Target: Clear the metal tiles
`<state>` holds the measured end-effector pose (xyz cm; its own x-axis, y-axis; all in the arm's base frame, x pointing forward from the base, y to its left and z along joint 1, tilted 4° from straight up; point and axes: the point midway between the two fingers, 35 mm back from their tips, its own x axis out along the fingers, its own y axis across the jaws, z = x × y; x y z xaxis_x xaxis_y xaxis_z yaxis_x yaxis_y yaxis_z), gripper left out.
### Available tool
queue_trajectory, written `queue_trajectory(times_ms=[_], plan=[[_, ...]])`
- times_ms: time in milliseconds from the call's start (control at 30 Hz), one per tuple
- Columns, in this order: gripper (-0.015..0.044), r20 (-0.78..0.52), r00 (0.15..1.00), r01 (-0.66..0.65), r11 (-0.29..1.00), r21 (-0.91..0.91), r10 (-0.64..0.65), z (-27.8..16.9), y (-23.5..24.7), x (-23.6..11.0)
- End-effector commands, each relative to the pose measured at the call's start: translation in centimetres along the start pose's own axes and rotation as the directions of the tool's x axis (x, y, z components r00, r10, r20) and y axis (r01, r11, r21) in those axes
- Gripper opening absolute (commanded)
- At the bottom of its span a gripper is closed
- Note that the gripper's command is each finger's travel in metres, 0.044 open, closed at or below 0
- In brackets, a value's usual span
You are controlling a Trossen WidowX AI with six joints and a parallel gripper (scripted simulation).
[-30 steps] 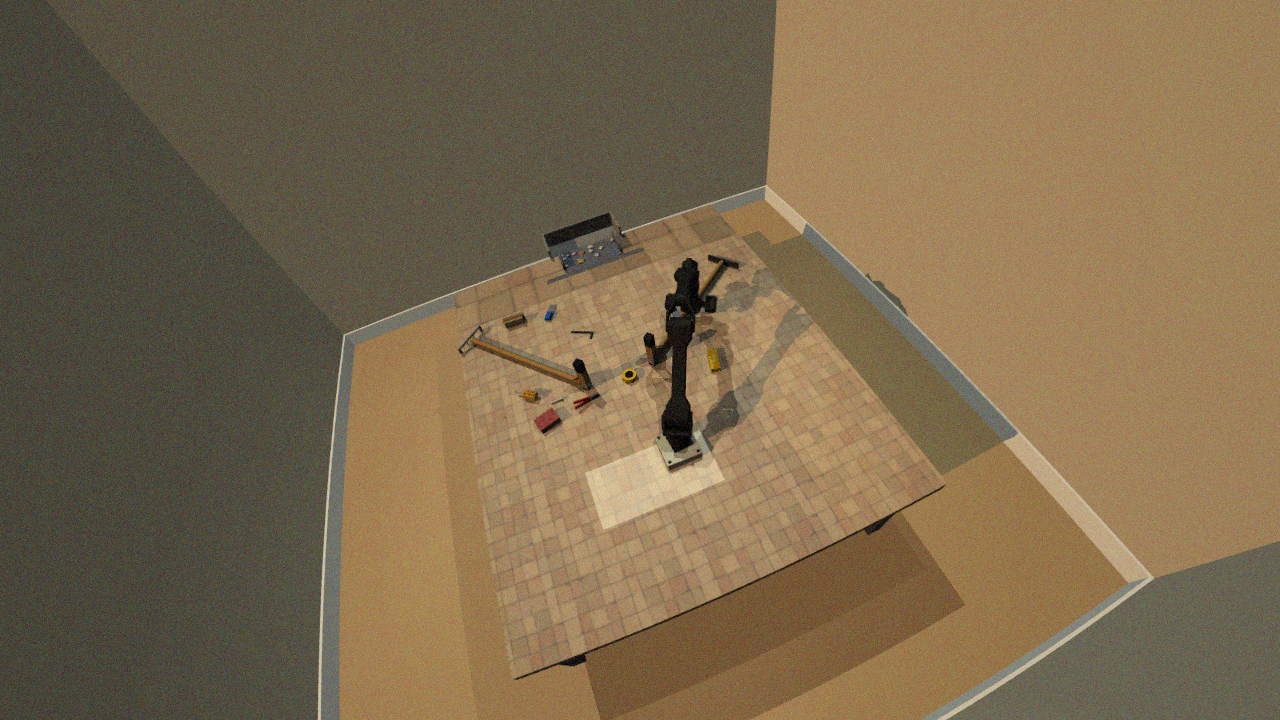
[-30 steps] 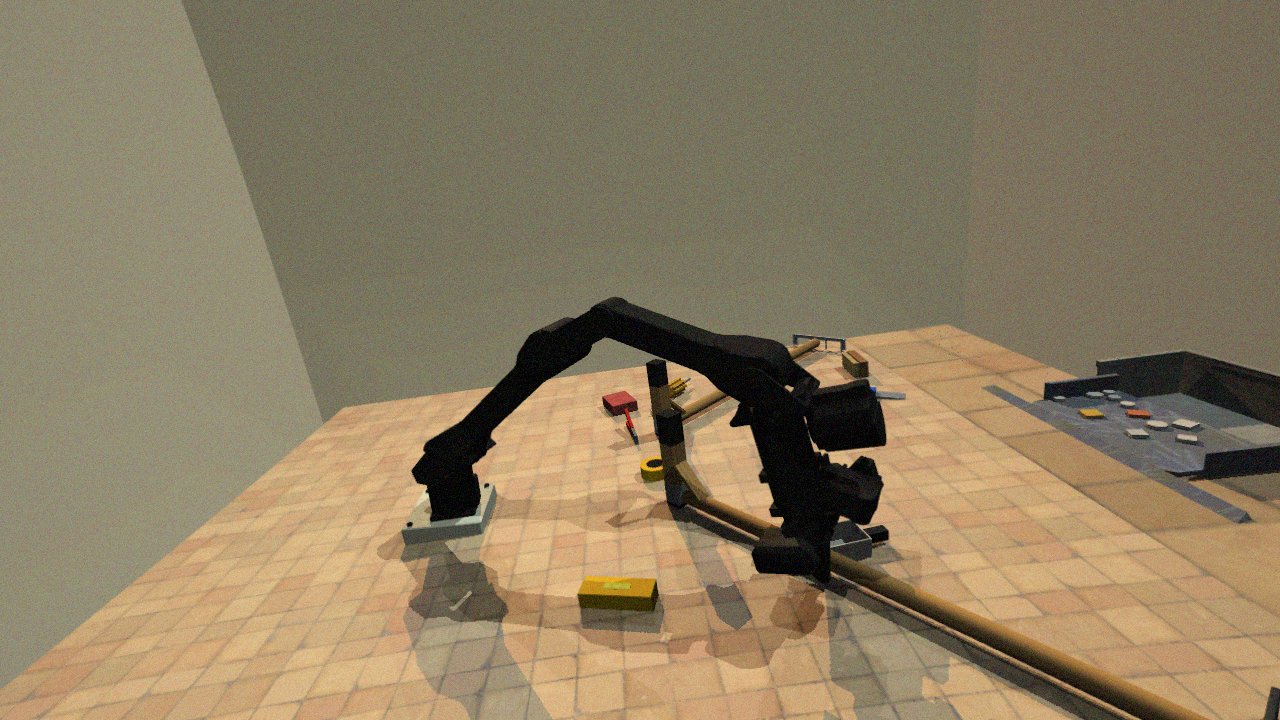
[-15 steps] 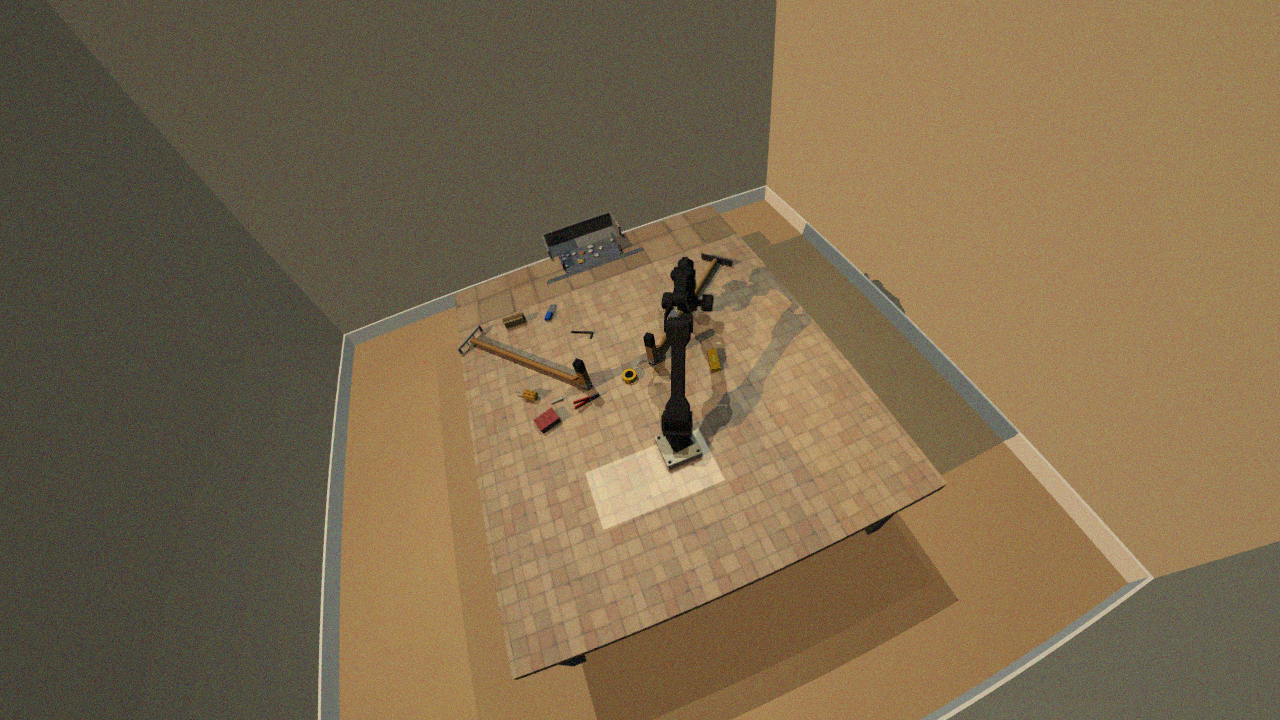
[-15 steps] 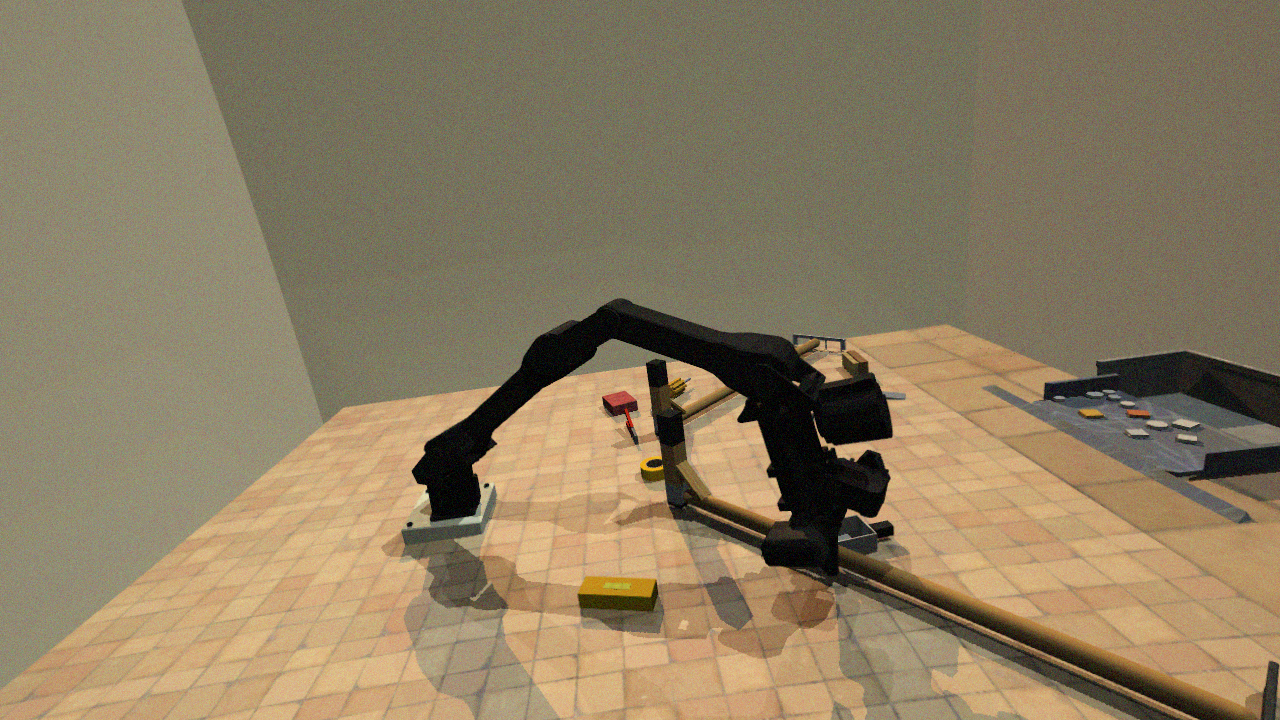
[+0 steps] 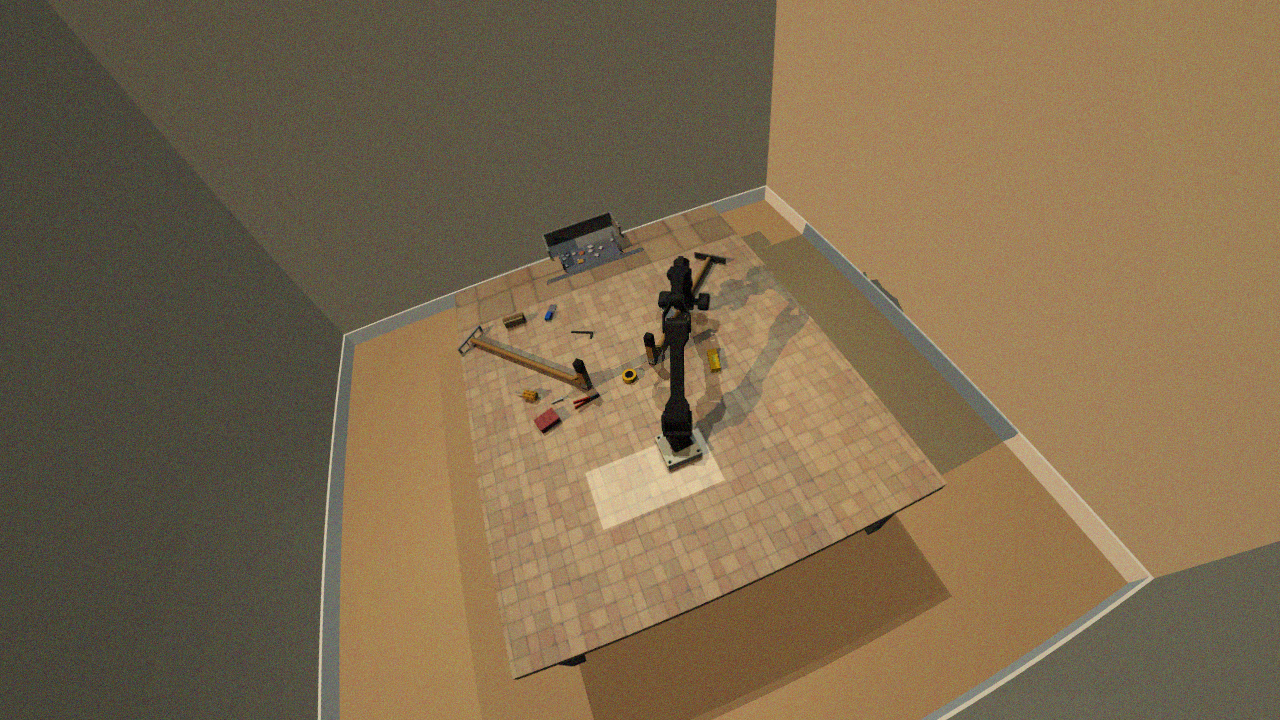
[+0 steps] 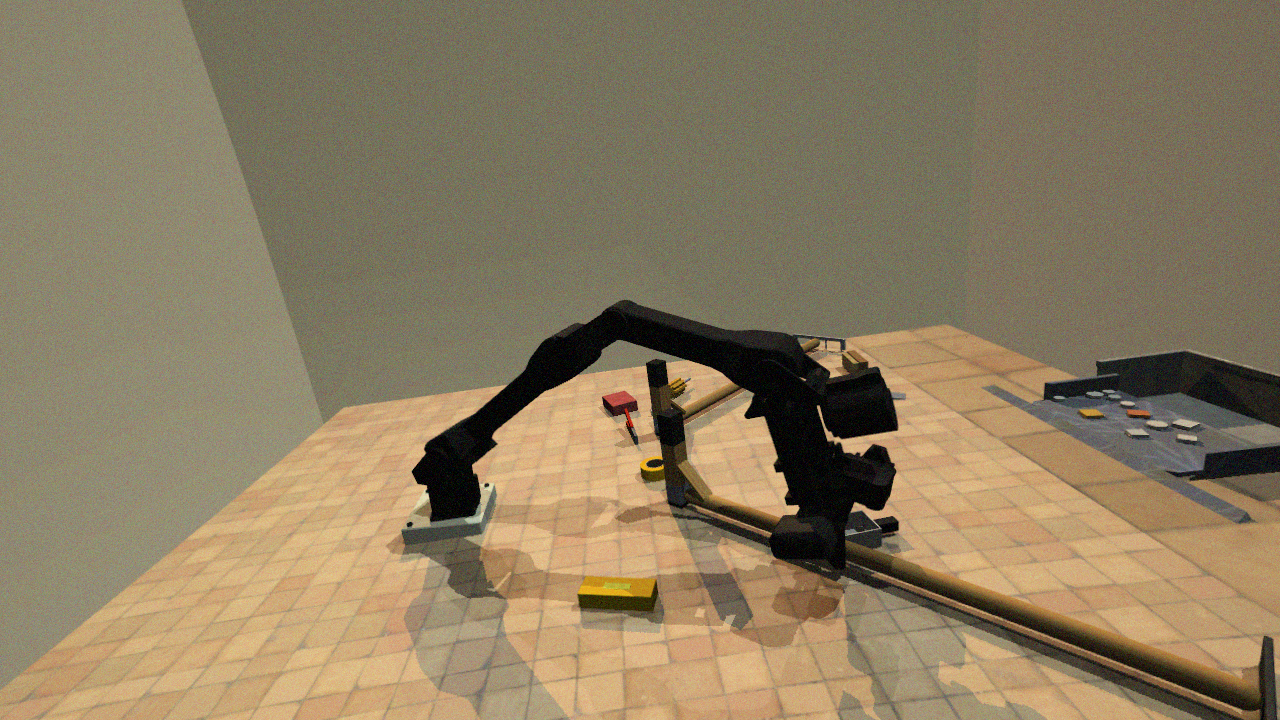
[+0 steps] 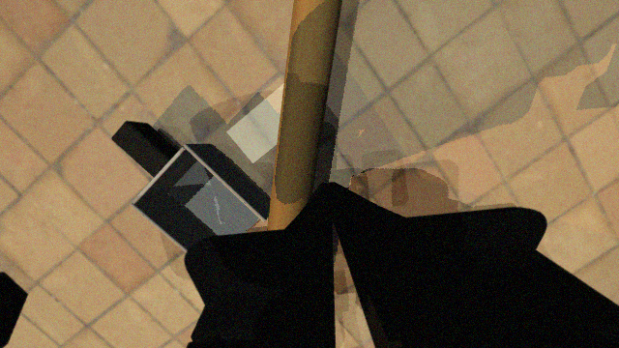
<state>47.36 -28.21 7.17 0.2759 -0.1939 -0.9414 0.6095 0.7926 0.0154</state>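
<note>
The single black arm rises from its base plate (image 6: pixel 447 523), arches over at the elbow and drops steeply, wrist bent down toward the table. The gripper (image 7: pixel 334 227) points downward just above the surface, its two fingers pressed together with nothing between them.

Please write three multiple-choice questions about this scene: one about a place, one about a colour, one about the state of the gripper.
1. Where does the yellow block lie?
A. on the table
B. on the steel plate
C. in the gripper

2. What colour is the flat block near the screwdriver?
A. blue
B. red
C. white

3. How is the gripper?
A. wide open
B. shut on nothing
C. shut around the scraper handle

Answers:
1 A: the yellow block rests flat on the table.
2 B: the flat block is red.
3 B: the fingertips of the gripper meet, and the scraper handle passes beside them.
</note>
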Motion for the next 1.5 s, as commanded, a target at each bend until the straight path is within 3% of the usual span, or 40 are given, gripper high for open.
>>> queue_trajectory(times_ms=[0, 767, 1267, 1467], plan=[[0.0000, 0.009, 1.000, -0.004, 1.000, 0.000, 0.004, 0.3, 0.7, -0.1], [0.0000, 0.015, 1.000, -0.004, 1.000, 0.003, 0.004, 0.6, 2.1, 0.0], [0.0000, 0.066, 0.998, -0.013, 1.000, 0.003, 0.013, 1.5, 2.1, -5.4], [0.0000, 0.075, 0.997, -0.014, 1.000, 0.003, 0.014, 1.7, 1.9, -6.0]])
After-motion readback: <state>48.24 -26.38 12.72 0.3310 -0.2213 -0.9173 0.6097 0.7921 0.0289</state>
